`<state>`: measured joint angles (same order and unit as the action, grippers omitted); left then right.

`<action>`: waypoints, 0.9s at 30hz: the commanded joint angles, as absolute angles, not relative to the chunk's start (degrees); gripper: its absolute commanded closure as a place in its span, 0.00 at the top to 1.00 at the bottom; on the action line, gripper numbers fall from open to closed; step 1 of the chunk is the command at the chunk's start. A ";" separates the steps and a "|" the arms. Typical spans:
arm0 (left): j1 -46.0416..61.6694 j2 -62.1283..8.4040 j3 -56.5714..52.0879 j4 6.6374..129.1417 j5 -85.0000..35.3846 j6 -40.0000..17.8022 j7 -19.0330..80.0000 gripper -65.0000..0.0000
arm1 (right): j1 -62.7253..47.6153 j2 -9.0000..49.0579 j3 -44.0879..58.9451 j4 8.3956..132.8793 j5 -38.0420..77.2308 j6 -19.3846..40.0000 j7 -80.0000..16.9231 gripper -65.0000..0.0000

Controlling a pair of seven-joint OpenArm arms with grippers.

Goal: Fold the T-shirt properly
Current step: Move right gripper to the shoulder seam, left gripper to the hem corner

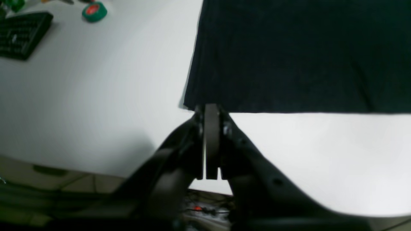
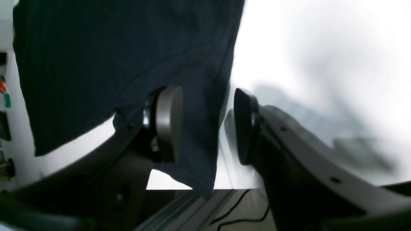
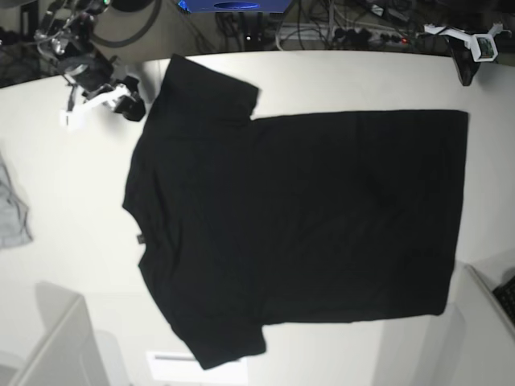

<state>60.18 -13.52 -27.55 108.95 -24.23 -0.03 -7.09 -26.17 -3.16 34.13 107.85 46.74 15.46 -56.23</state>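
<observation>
The black T-shirt lies spread flat on the white table, plain side up, with the collar to the left and the hem to the right. In the left wrist view my left gripper is shut, its tips over the T-shirt's side edge near the hem corner. The hem lies straight and flat there. In the base view that left gripper hangs just beyond the far hem corner. My right gripper is open, and the T-shirt lies flat below its pads. In the base view the right gripper sits beside the far sleeve.
A small grey cloth lies at the table's left edge. A black keyboard and a green tape roll sit beyond the hem side. A white sheet lies by the near sleeve. Cables and gear crowd the far side.
</observation>
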 commanded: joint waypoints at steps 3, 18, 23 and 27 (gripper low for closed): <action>61.14 -14.11 -28.09 107.65 -30.90 0.22 -8.66 0.39 | -24.48 -2.86 34.68 105.10 47.87 15.69 -57.27 0.40; 51.82 -15.43 -39.52 98.86 -47.60 -19.74 8.66 0.71 | -23.25 -1.80 30.29 97.10 47.78 15.69 -58.68 0.40; 45.85 -14.64 -47.87 96.57 -49.45 -26.15 20.62 0.71 | -23.34 -1.98 28.53 96.04 46.11 15.69 -58.68 0.39; 40.57 -12.70 -50.77 95.25 -46.11 -29.32 27.03 0.71 | -23.87 -2.15 28.35 96.22 46.11 15.69 -59.03 0.38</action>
